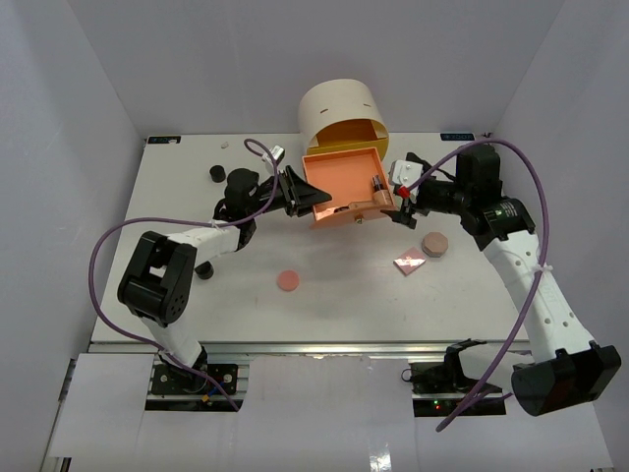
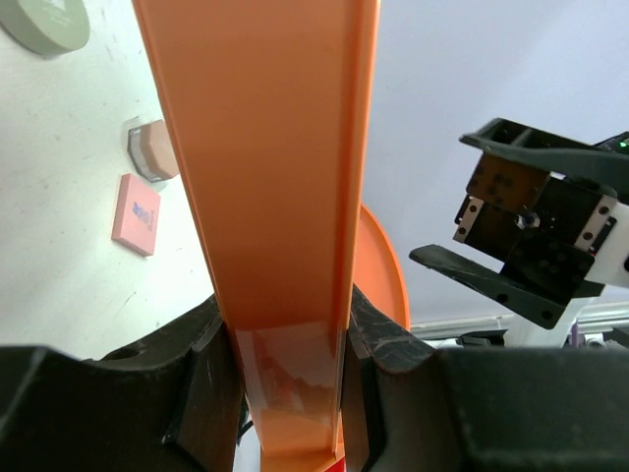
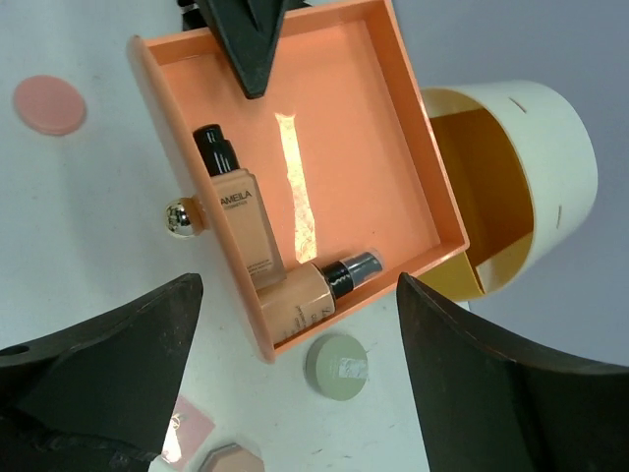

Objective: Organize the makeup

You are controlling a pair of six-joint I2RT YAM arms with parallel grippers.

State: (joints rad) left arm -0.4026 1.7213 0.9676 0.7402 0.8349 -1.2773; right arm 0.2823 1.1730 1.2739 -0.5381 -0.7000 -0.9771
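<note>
Left gripper (image 1: pixel 297 193) is clenched on a side wall of the orange square plastic drawer (image 1: pixel 334 177), which is pulled out in front of the big cream cylindrical box (image 1: pixel 339 106). Right gripper (image 3: pixel 300 290) hangs over the drawer's knob-side corner, fingers spread wide and gripping nothing.

In the drawer, two brown black-capped bottles lie flat. One (image 3: pixel 236 211) lies along the front wall, with a label that reads roughly "AMEILA". The other (image 3: pixel 314 295) is in the corner, its text unreadable.

On the table outside the drawer:
- grey-green round compact (image 3: pixel 336 366), just beside the drawer
- tan compact (image 1: pixel 434 243)
- pink square palette (image 1: pixel 409 263)
- pink round compact (image 1: pixel 287 280)
- small black jars (image 1: pixel 215 174), near the left arm
</note>
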